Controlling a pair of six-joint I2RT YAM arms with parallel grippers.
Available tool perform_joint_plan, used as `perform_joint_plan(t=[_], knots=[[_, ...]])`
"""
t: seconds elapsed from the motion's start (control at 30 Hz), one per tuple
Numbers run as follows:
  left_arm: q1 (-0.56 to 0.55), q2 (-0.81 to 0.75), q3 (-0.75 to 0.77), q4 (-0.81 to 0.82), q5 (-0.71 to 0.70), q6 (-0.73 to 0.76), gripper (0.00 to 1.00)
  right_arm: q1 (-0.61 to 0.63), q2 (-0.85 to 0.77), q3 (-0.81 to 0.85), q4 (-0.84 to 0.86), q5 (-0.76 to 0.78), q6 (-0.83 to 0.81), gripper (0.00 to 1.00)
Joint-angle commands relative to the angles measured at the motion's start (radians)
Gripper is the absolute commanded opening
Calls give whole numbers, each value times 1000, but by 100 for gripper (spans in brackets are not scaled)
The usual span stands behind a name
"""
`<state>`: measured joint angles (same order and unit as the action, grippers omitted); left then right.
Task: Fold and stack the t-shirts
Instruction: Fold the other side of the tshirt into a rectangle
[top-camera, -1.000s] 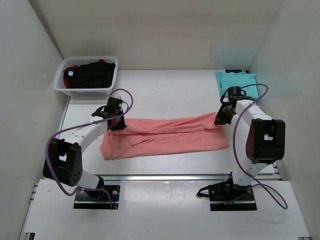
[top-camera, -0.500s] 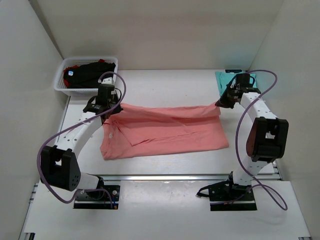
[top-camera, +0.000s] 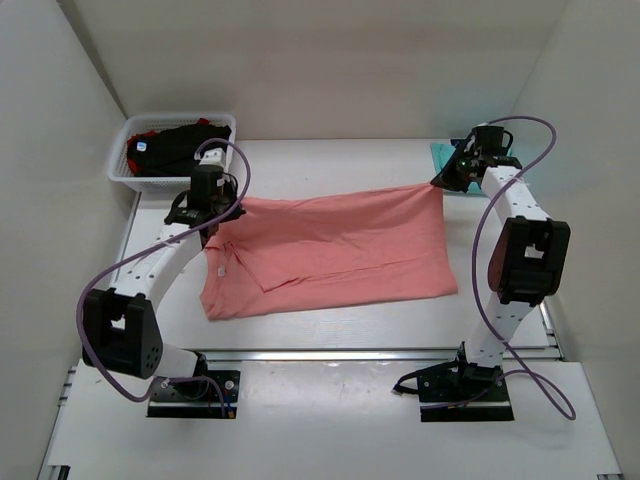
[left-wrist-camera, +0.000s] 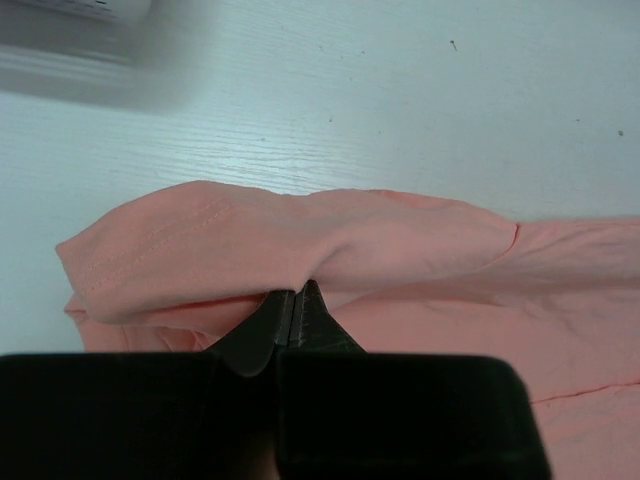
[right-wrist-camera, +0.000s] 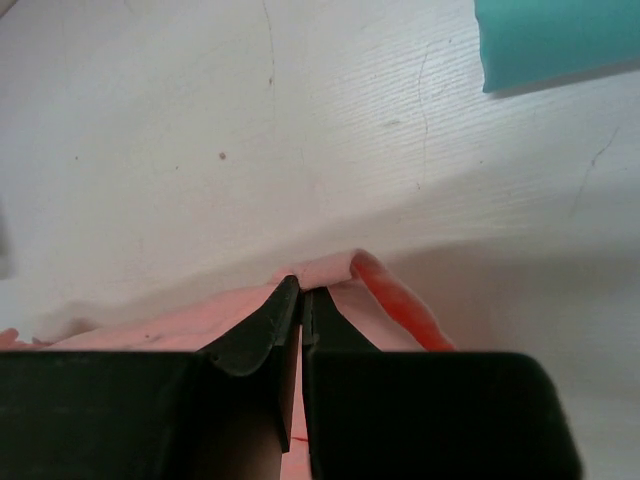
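The salmon-pink t-shirt (top-camera: 335, 250) lies across the middle of the table, its far edge lifted and stretched between both grippers. My left gripper (top-camera: 222, 208) is shut on the shirt's far left corner; in the left wrist view (left-wrist-camera: 293, 292) the cloth (left-wrist-camera: 290, 240) bulges over the closed jaws. My right gripper (top-camera: 441, 183) is shut on the far right corner, and the right wrist view (right-wrist-camera: 301, 288) shows a pink fold (right-wrist-camera: 390, 300) pinched at the tips. A folded teal t-shirt (top-camera: 450, 155) lies at the back right, also in the right wrist view (right-wrist-camera: 555, 40). Black and red shirts (top-camera: 175, 145) fill the basket.
A white mesh basket (top-camera: 120, 170) stands at the back left corner. White walls close in the table on the left, right and back. The arm bases sit at the near edge.
Both grippers have carried the shirt's far edge away from me toward the back of the table, unfolding the narrow pink strip into a wide, spread sheet.
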<state>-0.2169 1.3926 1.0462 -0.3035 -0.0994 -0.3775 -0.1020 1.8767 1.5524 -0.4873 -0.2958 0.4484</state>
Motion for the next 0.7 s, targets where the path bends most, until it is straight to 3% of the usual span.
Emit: perform_joint_plan(t=[0.0, 0.23, 0.37, 0.67], knots=[[-2, 16, -12, 52, 29, 19, 2, -21, 1, 43, 38, 7, -7, 0], [1, 62, -14, 72, 38, 38, 6, -30, -2, 9, 44, 29, -28, 1], [-6, 68, -37, 66, 40, 45, 0, -42, -8, -47, 81, 6, -48, 0], [21, -78, -205, 82, 38, 52, 0, -50, -44, -188, 124, 6, -70, 0]])
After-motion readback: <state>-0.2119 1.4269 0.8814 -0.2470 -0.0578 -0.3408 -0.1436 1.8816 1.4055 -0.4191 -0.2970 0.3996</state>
